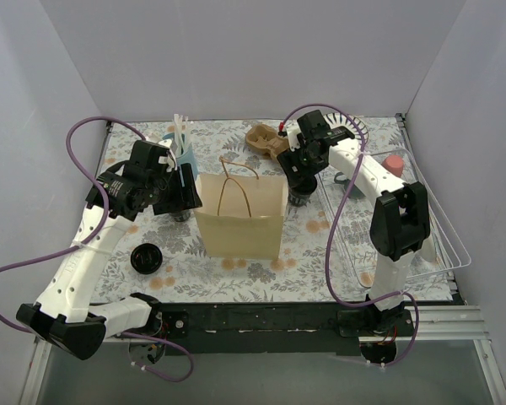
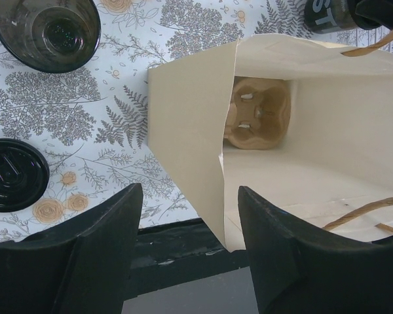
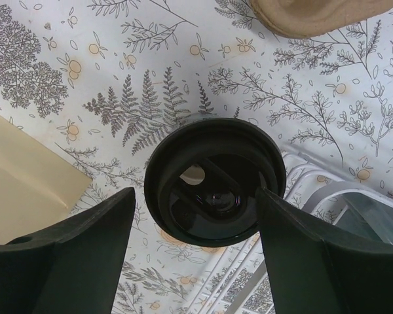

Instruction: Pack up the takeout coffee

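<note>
The small dark round-rimmed disposable coffee cup [image 3: 215, 190] stands mid-frame between the spread-apart fingers of the right gripper [image 3: 195, 196], just beside the tan paper bag [image 1: 240, 221], whose left edge the left gripper [image 2: 190, 193] hovers over, fingers apart.

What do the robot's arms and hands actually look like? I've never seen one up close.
The left arm and right arm are slim white tubes linked by chunky black joints. A thin purple cable loops loosely along each one. The left hand and right hand each have two broad, matte black, wedge-shaped fingers. No markings are readable.
</note>
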### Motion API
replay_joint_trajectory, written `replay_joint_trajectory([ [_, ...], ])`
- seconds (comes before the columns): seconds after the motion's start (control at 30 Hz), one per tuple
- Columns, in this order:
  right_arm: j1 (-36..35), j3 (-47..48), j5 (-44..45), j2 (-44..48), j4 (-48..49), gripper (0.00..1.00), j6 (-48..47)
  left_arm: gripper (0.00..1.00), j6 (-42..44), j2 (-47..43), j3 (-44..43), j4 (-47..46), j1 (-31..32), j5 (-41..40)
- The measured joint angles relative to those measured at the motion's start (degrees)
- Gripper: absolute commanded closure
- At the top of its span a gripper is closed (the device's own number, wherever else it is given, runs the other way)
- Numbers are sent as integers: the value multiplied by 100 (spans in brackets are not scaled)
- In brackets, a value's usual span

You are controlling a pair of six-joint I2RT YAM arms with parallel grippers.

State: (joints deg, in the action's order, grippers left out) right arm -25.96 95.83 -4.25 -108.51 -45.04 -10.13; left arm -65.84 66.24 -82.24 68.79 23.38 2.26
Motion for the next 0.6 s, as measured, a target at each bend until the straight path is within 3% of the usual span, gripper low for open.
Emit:
replay_joint_trajectory([
  [0.6,-17,48,107,0,-28,11,4,40,0,0,0,-2,0,0],
])
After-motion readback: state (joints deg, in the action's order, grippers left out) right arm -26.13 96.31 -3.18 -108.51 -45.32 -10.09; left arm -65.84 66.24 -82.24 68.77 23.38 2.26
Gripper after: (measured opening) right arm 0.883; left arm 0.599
